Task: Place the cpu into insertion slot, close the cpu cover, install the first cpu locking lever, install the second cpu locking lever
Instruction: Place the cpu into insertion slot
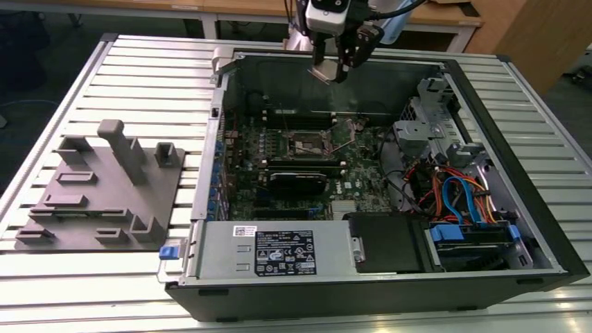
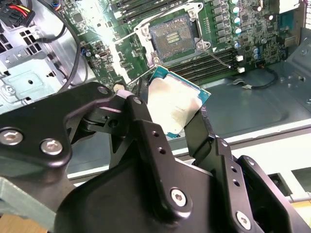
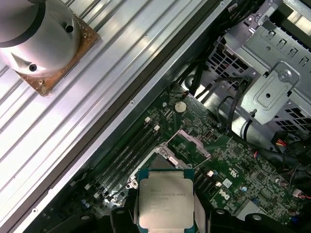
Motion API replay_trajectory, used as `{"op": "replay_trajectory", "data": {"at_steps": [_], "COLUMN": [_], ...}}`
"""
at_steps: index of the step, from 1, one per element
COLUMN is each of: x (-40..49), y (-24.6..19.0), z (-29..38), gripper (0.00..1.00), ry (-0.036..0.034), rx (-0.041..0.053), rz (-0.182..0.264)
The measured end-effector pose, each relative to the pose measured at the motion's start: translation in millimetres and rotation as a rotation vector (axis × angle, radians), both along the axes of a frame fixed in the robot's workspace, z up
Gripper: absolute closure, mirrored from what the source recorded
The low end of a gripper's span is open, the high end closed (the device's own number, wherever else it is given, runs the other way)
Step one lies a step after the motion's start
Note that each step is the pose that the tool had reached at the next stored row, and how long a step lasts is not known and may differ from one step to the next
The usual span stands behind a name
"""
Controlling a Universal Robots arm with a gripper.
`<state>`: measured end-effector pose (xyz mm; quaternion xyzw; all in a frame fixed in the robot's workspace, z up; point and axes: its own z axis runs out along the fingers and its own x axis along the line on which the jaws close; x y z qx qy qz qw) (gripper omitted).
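My gripper (image 1: 331, 68) hangs high over the open computer case's back wall, shut on the cpu (image 1: 326, 72). In both wrist views the silvery square chip (image 2: 172, 104) (image 3: 165, 201) sits clamped between the two black fingers (image 2: 141, 116), tilted in the second wrist view. The insertion slot (image 1: 310, 143) (image 2: 172, 36) lies well below on the green board, uncovered, with its dark centre showing. A silver frame piece that looks like the cpu cover (image 3: 188, 141) stands raised beside the socket. Thin lever wires (image 2: 219, 56) stick out next to it.
A grey fixture tray (image 1: 102, 201) sits on the slatted table at the exterior view's left. Inside the case are a power supply (image 1: 268, 250), a metal drive cage (image 1: 425, 132), coloured cables (image 1: 462, 201) and black memory sticks (image 1: 296, 166) near the socket.
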<state>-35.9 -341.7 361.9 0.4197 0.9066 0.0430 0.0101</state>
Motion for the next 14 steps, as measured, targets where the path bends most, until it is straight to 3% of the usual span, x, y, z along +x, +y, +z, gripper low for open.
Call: {"op": "replay_trajectory", "data": {"at_steps": [2, 5, 7, 9, 14], "x": [0.0, 0.0, 0.0, 0.0, 0.0], "y": [0.0, 0.0, 0.0, -0.1, -0.1], "z": [-0.9, -2.3, -3.2, -3.9, -4.7], "gripper": [0.46, 0.46, 0.46, 0.46, 0.46], "ry": [0.0003, 0.0003, 0.0006, 0.0019, 0.0040], "rx": [-0.0053, -0.0289, -0.0398, -0.0437, -0.0460], "rz": [-0.001, -0.003, -0.005, -0.015, -0.103]}}
